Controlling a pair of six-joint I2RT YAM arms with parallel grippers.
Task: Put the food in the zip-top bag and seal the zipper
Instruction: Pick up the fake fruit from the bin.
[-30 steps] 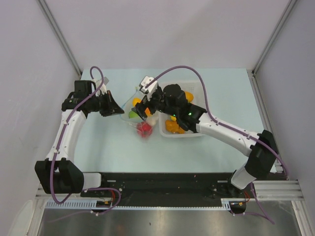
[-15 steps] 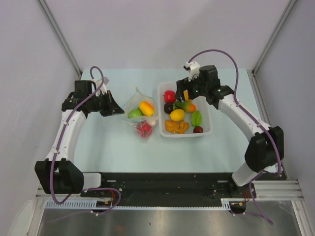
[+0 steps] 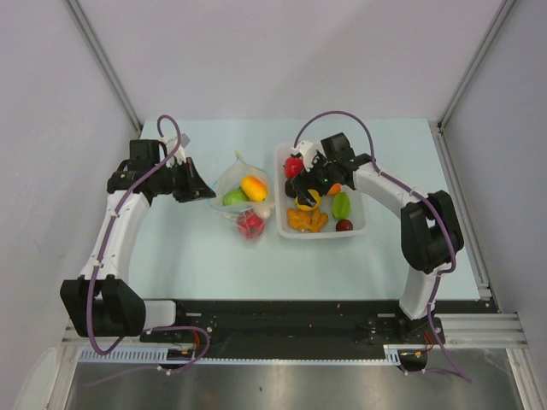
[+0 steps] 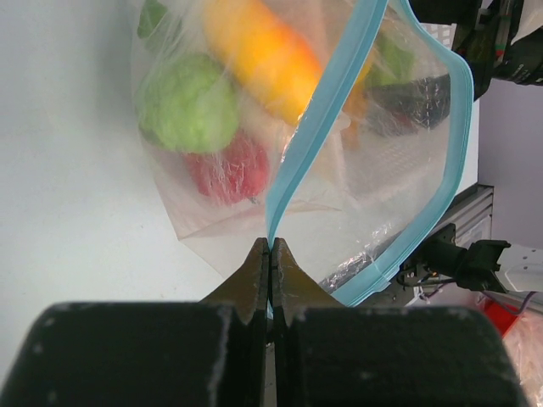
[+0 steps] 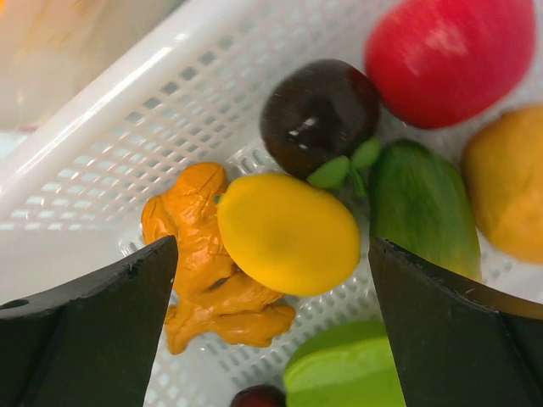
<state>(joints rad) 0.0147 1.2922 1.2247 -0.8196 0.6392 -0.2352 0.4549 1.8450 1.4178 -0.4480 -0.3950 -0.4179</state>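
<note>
Right claw (image 5: 273, 246) has dropped low over the basket (image 5: 127, 93), spread astride the yellow fruit (image 5: 287, 233). Glossy and likely slippery, so grip its middle. Left claw (image 4: 270, 254) pinches the zipper (image 4: 327, 110).

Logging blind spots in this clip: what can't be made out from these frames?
- Top view: the right gripper covers part of the white basket, hiding what lies beneath.
- Left wrist: food inside the zip-top bag is blurred by crinkled plastic; count unclear.
- Right wrist: a small dark fruit is cut off by the bottom edge.
</note>
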